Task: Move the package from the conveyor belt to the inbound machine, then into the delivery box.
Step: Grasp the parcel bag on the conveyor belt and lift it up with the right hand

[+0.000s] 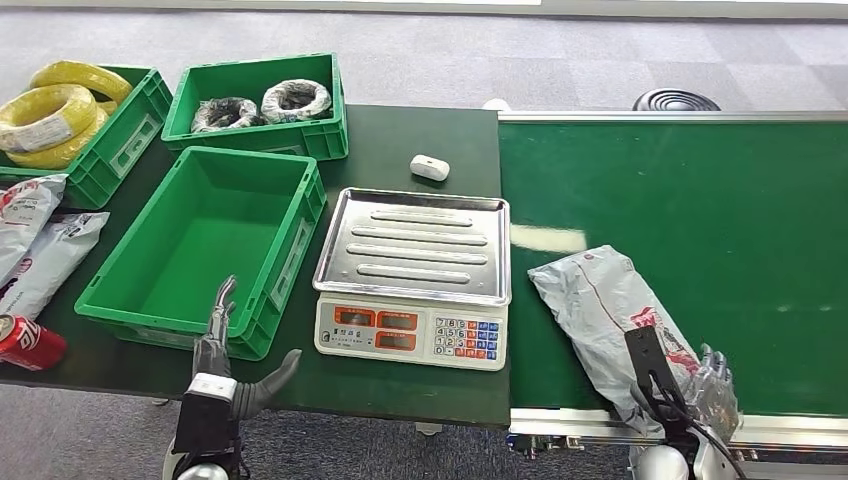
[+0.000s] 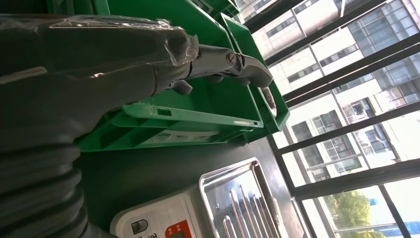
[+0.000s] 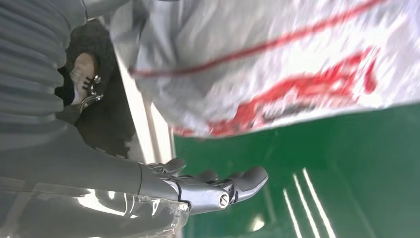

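Observation:
A grey plastic package (image 1: 612, 303) with red print lies on the green conveyor belt (image 1: 720, 210), near its front edge. My right hand (image 1: 710, 390) is at the belt's front edge, just right of the package's near end, fingers apart and holding nothing. In the right wrist view the package (image 3: 277, 64) fills the space beside my right hand (image 3: 213, 188), with a gap between them. The scale (image 1: 412, 270) with a steel tray stands left of the belt. An empty green crate (image 1: 205, 245) sits left of the scale. My left hand (image 1: 225, 350) hovers open at that crate's front rim (image 2: 188, 116).
Behind are a green crate (image 1: 262, 105) with wrapped coils and another (image 1: 85, 125) with yellow cable coils. Grey bags (image 1: 35, 240) and a red can (image 1: 28, 342) lie at the far left. A small white device (image 1: 430, 167) rests behind the scale.

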You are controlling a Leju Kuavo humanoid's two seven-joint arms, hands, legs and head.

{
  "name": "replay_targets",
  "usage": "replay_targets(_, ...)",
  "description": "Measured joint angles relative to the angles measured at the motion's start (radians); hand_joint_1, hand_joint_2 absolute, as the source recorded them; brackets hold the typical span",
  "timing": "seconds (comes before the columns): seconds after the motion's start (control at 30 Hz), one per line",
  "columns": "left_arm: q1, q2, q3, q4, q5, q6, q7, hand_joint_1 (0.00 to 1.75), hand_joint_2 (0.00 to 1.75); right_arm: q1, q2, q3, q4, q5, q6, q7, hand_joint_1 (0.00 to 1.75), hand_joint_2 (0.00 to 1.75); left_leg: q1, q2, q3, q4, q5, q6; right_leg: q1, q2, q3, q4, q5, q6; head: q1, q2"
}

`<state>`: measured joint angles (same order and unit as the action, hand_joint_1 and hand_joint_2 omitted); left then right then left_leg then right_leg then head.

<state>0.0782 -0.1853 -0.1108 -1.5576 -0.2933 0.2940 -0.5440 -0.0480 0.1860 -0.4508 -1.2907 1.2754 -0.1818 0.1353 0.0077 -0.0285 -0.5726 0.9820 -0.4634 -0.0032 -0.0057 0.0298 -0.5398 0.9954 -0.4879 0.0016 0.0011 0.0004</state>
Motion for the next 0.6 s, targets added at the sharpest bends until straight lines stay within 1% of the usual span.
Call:
replay_targets(0.23,-0.007,0.002,-0.001,0.006,0.004,0.007,0.0,0.0,1.75,-0.008,0.002,0.081,0.04,-0.001,-0.012,0.015,0.0,1.75,0.0,0.0,-0.001,0.0,0.0,0.0,0.0,0.0,0.0,0.0,0.0,0.0,0.0,0.0)
replay_targets(0.37,-0.009,0.003,-0.002,0.008,0.008,0.009,0.0,0.0,1.75,-0.02,0.002,0.112,0.07,-0.032,0.014,0.001,0.0,1.75,0.0,0.0,-0.001,0.0,0.0,0.0,0.0,0.0,0.0,0.0,0.0,0.0,0.0,0.0)
replay_targets(0.47,-0.015,0.005,-0.007,0.014,0.008,0.009,0.0,0.0,1.75,-0.032,0.001,0.136,0.125,-0.055,0.025,-0.014,0.0,1.75,0.0,0.0,-0.001,0.0,0.0,0.0,0.0,0.0,0.0,0.0,0.0,0.0,0.0,0.0)
replay_targets(0.6,-0.025,0.006,-0.016,0.025,0.009,0.009,0.0,0.0,1.75,-0.063,0.0,0.16,0.22,-0.063,0.01,-0.016,0.0,1.75,0.0,0.0,0.0,0.0,0.0,0.0,0.0,0.0,0.0,0.0,0.0,0.0,0.0,0.0)
